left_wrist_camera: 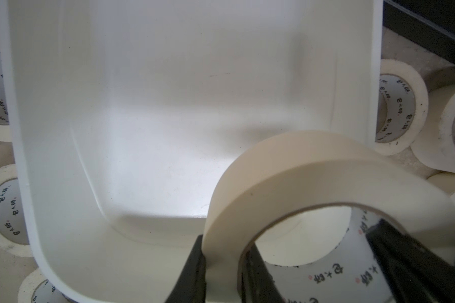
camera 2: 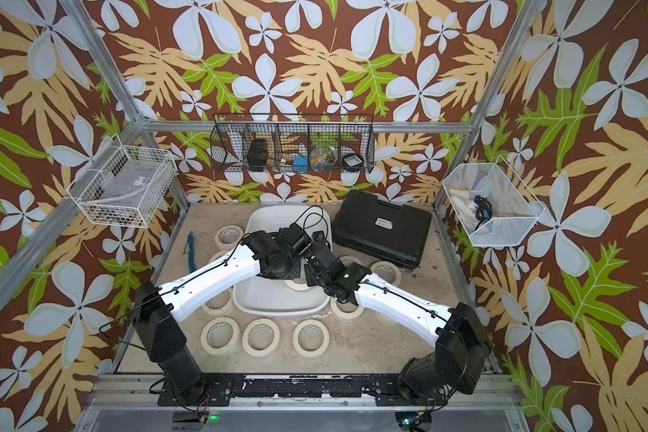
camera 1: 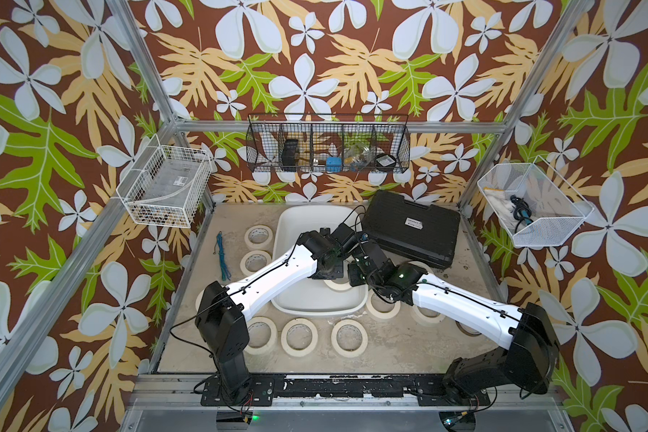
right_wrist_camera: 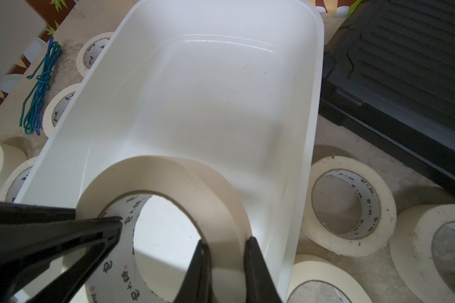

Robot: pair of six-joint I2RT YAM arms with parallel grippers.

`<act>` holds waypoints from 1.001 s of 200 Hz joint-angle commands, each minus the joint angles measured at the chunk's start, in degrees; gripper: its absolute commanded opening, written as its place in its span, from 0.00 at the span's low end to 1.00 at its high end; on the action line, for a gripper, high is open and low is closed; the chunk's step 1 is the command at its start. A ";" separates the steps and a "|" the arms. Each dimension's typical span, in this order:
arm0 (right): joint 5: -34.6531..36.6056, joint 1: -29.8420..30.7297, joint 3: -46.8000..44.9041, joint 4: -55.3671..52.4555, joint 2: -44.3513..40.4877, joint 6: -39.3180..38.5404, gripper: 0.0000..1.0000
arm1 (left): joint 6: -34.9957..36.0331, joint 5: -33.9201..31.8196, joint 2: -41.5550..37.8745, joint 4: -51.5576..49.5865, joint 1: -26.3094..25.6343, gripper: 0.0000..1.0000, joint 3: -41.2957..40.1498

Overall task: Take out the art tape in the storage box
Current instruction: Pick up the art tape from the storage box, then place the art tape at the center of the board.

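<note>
While art tape [right_wrist_camera: 168,178] is held above storage box [right_wrist_camera: 221,91] | left gripper [left_wrist_camera: 222,251], right gripper [right_wrist_camera: 226,244] clamp its wall

1. Art tape [camera 2: 260,351]: 10 cream rolls counted in a top view. 1 is held above the storage box [camera 1: 315,303] and 9 lie flat on the desk [camera 1: 390,348] around it. My arms hide part of the desk.
2. Storage box: 1 white tub.
3. Black case [camera 1: 408,228]: 1.
4. Wire baskets [camera 1: 326,146]: 3 on the walls, 2 white and 1 black, the black one with 5 compartments.
5. Cord [camera 1: 222,258]: 1 blue-green bundle.
6. Claws: 2, my left claw [left_wrist_camera: 223,251] and my right claw [right_wrist_camera: 226,246], both clamped on the 1 roll above the box.
</note>
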 commanded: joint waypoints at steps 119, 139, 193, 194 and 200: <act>2.63 -2.24 1.48 -6.58 -9.04 -2.82 0.00 | 4.10 8.55 -19.17 14.31 1.94 0.80 -6.63; 2.49 -3.31 1.81 -8.58 -10.98 -3.36 0.00 | 4.68 8.87 -22.61 16.00 3.79 0.83 -8.99; 0.44 -6.29 -2.28 -13.29 -18.71 -2.83 0.00 | 6.75 9.71 -27.28 17.84 7.79 0.90 -12.21; 0.43 -6.39 -2.44 -13.40 -18.90 -2.77 0.00 | 6.74 9.74 -27.28 17.83 7.84 0.90 -12.27; 0.38 -6.54 -3.48 -14.07 -19.94 -2.28 0.00 | 6.89 9.90 -27.30 17.95 8.02 0.90 -12.56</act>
